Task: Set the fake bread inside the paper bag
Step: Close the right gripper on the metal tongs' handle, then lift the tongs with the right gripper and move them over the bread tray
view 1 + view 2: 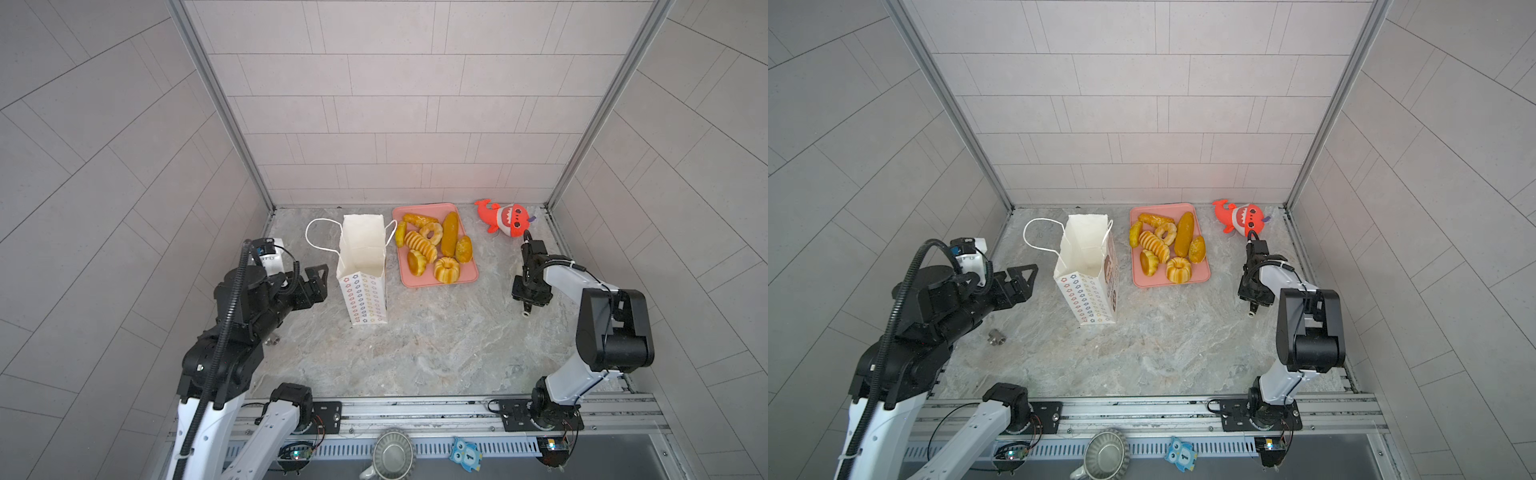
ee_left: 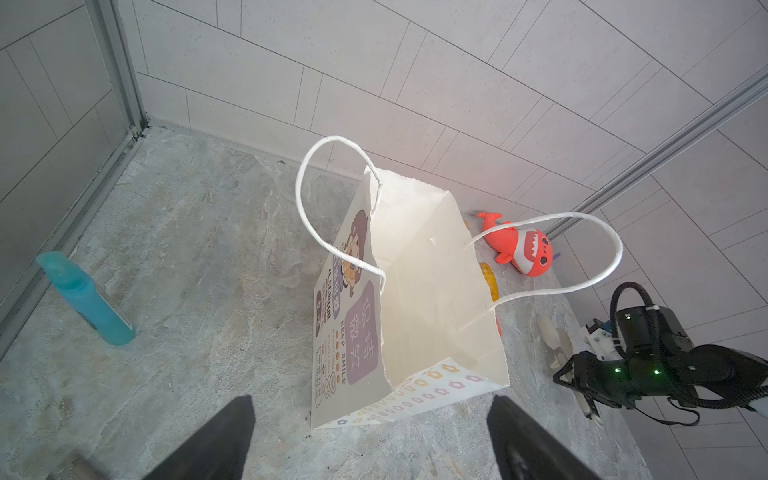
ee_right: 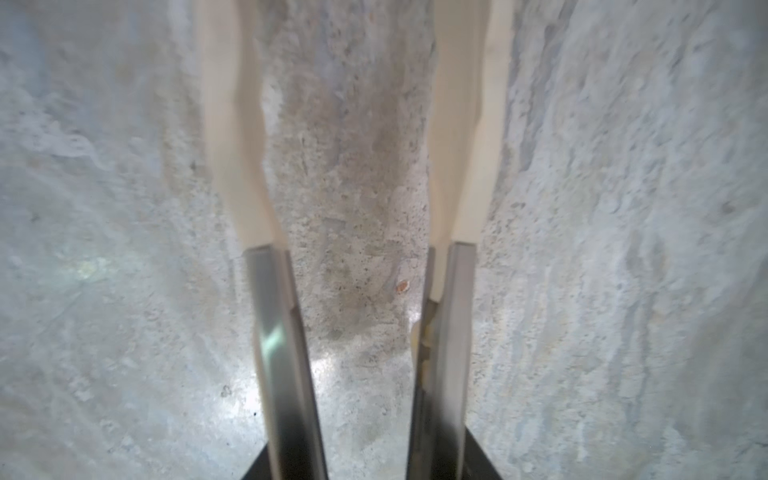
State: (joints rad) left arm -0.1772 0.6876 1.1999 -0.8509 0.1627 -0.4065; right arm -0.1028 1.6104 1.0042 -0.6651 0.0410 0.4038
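Observation:
The paper bag stands upright and open-mouthed left of centre, and its inside looks empty in the left wrist view. Several glossy golden pieces of fake bread lie on a pink tray just right of the bag. My left gripper hovers open a short way left of the bag, holding nothing. My right gripper hangs over bare table right of the tray, gripping metal tongs with cream tips. The tong tips stand apart with nothing between them.
A red plush shark lies in the back right corner, behind the right arm. A blue bottle stands by the left wall. A small metal fitting lies under the left arm. A metal tin and an owl figure sit at the front rail.

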